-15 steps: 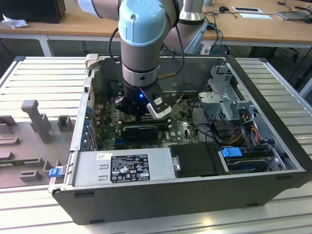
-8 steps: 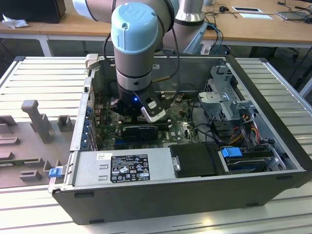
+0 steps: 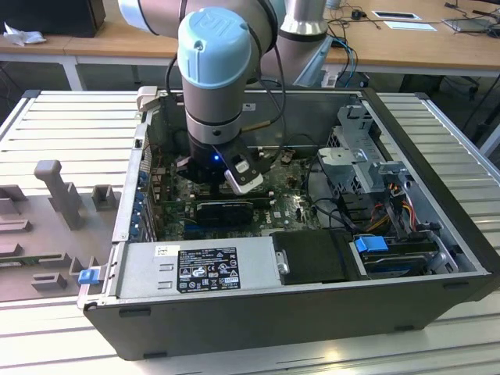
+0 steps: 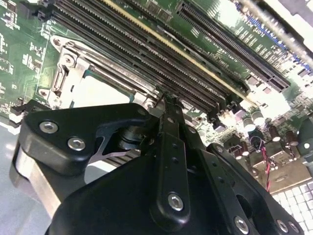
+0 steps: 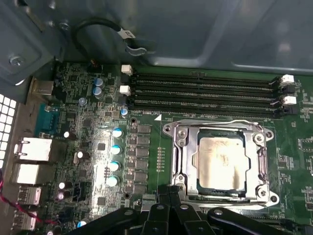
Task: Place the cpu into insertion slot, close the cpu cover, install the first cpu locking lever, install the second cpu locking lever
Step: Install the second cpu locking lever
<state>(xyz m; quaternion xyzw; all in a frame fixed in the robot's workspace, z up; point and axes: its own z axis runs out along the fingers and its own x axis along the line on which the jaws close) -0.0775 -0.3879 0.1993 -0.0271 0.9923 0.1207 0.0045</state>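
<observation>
step: locking-lever stage | cpu seated in insertion slot, cpu cover down over it | gripper clenched, empty, at slot's edge | next, judged: catch a lever precisely

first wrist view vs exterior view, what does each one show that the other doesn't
First wrist view alone: the cpu seated in the insertion slot, the cpu cover down around it, and the memory slots beside it.

Exterior view alone: the whole computer case, its power supply, the blue-jointed arm reaching in, and the wooden desks behind.

Both: the green motherboard and the black pincer just above it.
</observation>
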